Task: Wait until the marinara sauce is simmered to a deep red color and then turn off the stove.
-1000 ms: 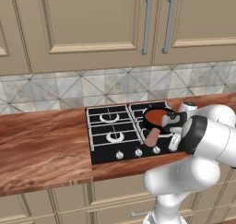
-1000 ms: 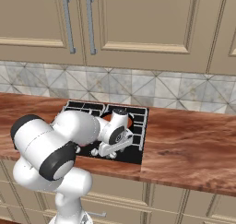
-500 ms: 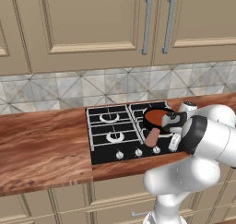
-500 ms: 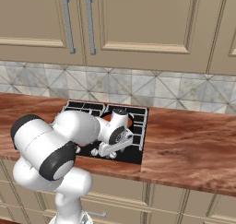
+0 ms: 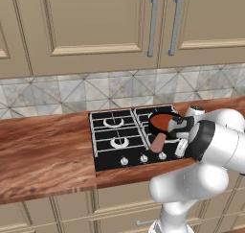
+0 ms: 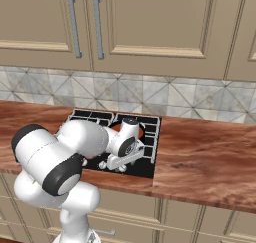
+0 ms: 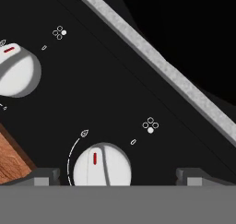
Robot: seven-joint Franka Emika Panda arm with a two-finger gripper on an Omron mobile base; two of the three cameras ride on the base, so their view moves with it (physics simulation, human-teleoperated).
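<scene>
Your gripper (image 7: 115,174) is wide open w/ a white knob (image 7: 102,165) between its tips; sauce (image 5: 162,120) sits in the pan on the stove (image 5: 115,136); close off-centre & you could slip off.

You are looking at a home kitchen. Beige panelled wall cabinets (image 5: 86,26) with long metal bar handles (image 5: 153,26) hang above a grey diamond-patterned tile backsplash (image 5: 72,90). A reddish wood-grain counter (image 5: 43,155) runs below, with a black gas stove (image 5: 117,136) and its white knobs (image 7: 102,165) set into it, and matching base cabinets (image 6: 200,222) underneath.
</scene>
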